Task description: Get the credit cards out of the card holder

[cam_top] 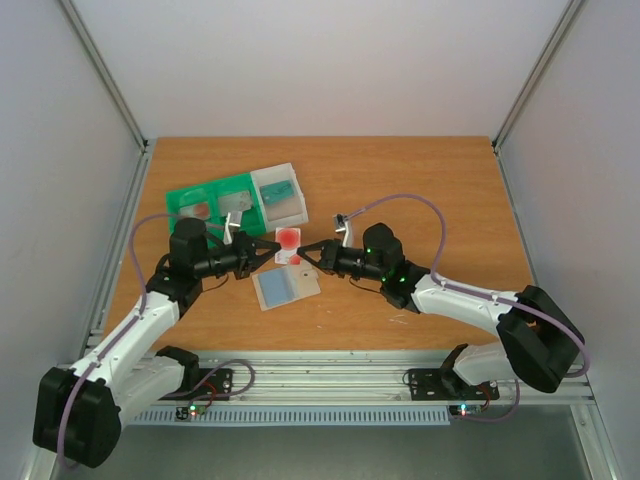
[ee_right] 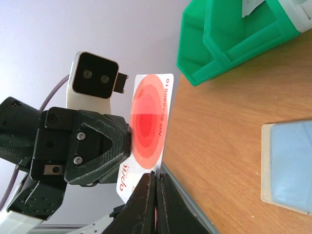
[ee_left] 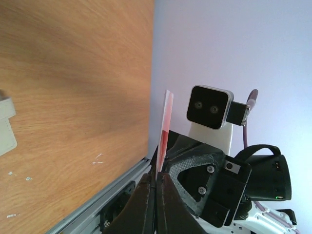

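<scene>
A white credit card with red circles (cam_top: 288, 238) is held in the air between my two grippers, above the table. My left gripper (cam_top: 272, 247) is shut on its left edge; in the left wrist view the card (ee_left: 165, 129) shows edge-on between my shut fingertips (ee_left: 157, 178). My right gripper (cam_top: 303, 250) is shut on its other edge; in the right wrist view the card (ee_right: 146, 122) rises from that gripper (ee_right: 156, 176). The pale blue-grey card holder (cam_top: 285, 288) lies open and flat on the table just below, and also shows in the right wrist view (ee_right: 290, 165).
A green-and-white three-compartment tray (cam_top: 212, 190) stands behind the grippers and holds a reddish card (cam_top: 200, 211), a grey card (cam_top: 237, 203) and a teal card (cam_top: 280, 190). Its green wall shows in the right wrist view (ee_right: 219, 39). White walls enclose the table.
</scene>
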